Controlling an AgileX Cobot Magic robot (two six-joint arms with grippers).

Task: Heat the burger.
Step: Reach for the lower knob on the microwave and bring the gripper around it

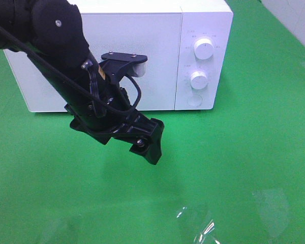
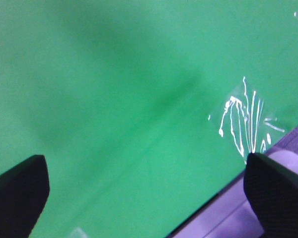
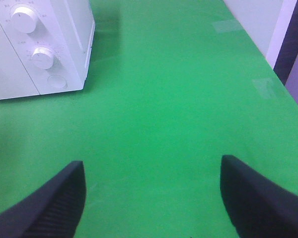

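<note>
Microwave smooth, glossy; tabletop matt green cloth; left claw pads textured.

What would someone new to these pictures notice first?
The white microwave stands closed at the back of the green cloth. The black left arm hangs in front of its door, fingers spread wide on nothing. No burger shows in any view.

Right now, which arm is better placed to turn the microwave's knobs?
Probably right: the open right gripper faces the knobs; the left gripper points down at the cloth.
</note>
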